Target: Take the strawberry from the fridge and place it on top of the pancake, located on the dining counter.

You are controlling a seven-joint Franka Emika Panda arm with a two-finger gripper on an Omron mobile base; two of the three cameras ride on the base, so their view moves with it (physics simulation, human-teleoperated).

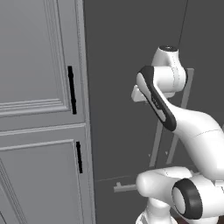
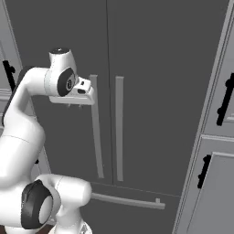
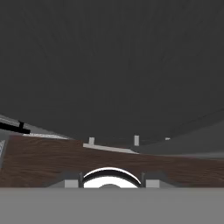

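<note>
The fridge (image 2: 155, 68) fills the scene ahead, and both of its dark grey doors are closed. Its two long silver bar handles (image 2: 119, 128) run side by side down the middle, above the drawer handle (image 2: 128, 201). My gripper (image 2: 74, 105) hangs off the white hand, pointing down, just left of the left door handle (image 2: 95, 128) at its upper end. It is open with nothing in it. From the left base, the fridge (image 1: 118, 52) and its handles (image 1: 155, 144) stand behind my arm. The strawberry, the pancake and the dining counter are out of view.
Panelled grey cabinets with black handles flank the fridge on its left (image 1: 35, 87) and its right (image 2: 219, 137). The hand view looks down the closed fridge front (image 3: 109, 65) to a dark wooden floor (image 3: 52, 162).
</note>
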